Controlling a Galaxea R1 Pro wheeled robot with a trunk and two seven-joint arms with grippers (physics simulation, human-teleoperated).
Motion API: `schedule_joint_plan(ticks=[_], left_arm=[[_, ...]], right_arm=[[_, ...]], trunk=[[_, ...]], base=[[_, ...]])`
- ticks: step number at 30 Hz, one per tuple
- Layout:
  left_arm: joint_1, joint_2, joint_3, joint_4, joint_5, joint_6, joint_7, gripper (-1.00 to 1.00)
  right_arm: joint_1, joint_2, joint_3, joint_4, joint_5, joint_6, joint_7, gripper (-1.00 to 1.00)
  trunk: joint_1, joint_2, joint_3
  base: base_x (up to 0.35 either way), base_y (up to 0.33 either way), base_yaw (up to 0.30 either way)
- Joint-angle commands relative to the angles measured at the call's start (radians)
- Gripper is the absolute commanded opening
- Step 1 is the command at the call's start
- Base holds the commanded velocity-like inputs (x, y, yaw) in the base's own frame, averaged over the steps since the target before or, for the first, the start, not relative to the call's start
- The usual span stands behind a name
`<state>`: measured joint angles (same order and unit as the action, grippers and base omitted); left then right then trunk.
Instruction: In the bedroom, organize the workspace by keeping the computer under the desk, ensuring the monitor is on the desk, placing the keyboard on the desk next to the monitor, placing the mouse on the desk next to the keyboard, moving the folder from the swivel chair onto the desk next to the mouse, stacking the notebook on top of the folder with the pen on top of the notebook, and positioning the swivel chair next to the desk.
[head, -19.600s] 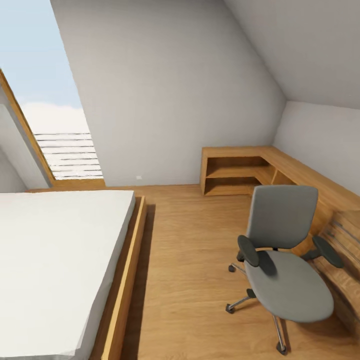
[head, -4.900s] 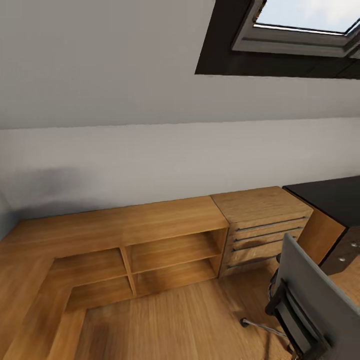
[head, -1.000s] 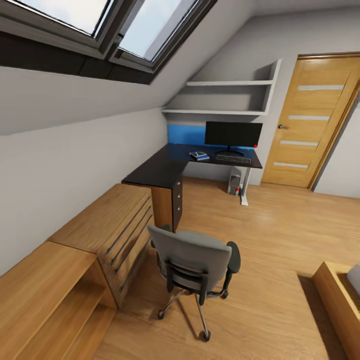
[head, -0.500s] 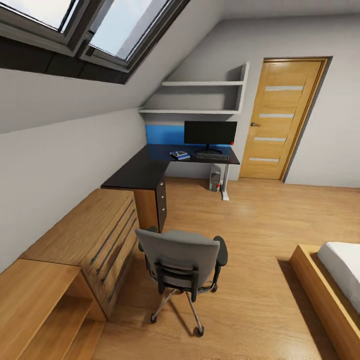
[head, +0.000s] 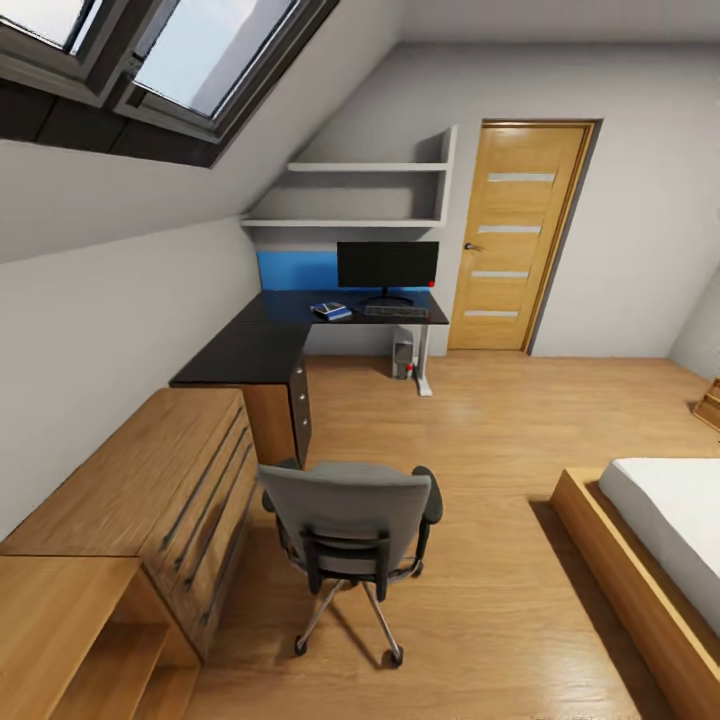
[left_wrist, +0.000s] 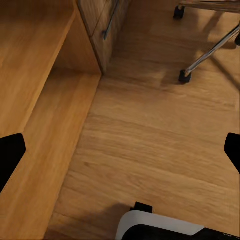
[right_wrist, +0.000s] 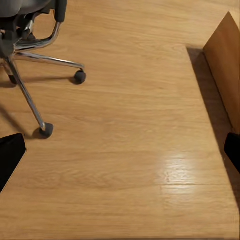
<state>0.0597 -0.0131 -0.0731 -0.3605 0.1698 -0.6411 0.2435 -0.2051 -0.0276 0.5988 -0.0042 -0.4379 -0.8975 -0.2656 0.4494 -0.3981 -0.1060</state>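
The grey swivel chair (head: 345, 515) stands on the floor in front of me, its back toward me and hiding the seat. Far behind it the black L-shaped desk (head: 245, 352) carries the monitor (head: 387, 265), the keyboard (head: 396, 311) in front of it, and a small blue-and-white flat thing (head: 330, 310), perhaps the notebook. The computer (head: 403, 356) sits under the desk. Folder, mouse and pen are out of view. My left gripper (left_wrist: 120, 155) hangs open over the floor near a chair caster (left_wrist: 185, 76). My right gripper (right_wrist: 120, 152) hangs open beside the chair base (right_wrist: 47, 59).
Light wooden drawers (head: 195, 475) and a low counter (head: 60, 600) run along the left wall. A bed (head: 660, 530) with a wooden frame fills the right. A wooden door (head: 510, 235) is in the far wall, with wall shelves (head: 350, 195) above the desk.
The head view has swung to the right: desk, chair and door have slid left in the picture and more of the bed shows. Nothing in the room itself has moved.
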Motion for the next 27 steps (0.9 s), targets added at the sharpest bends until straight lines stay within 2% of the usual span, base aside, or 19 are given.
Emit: schedule_joint_plan(ticks=[1, 15, 27], left_arm=[[0.000, 0.001, -0.008, -0.002, 0.010, -0.002, 0.004, 1.00], [0.000, 0.001, -0.007, -0.004, 0.012, -0.002, 0.005, 1.00], [0.000, 0.001, -0.007, -0.010, 0.012, -0.002, 0.006, 1.00]], right_arm=[[0.000, 0.000, 0.009, 0.000, -0.004, -0.001, -0.006, 1.00], [0.000, 0.000, 0.009, 0.000, -0.004, -0.001, -0.006, 1.00], [0.000, 0.000, 0.009, 0.001, -0.004, -0.002, -0.006, 1.00]], trunk=[[0.001, -0.002, -0.002], [0.001, -0.002, -0.002], [0.001, -0.002, -0.002]], base=[[-0.014, 0.288, -0.063], [-0.063, 0.286, -0.016], [-0.011, 0.065, -0.001]])
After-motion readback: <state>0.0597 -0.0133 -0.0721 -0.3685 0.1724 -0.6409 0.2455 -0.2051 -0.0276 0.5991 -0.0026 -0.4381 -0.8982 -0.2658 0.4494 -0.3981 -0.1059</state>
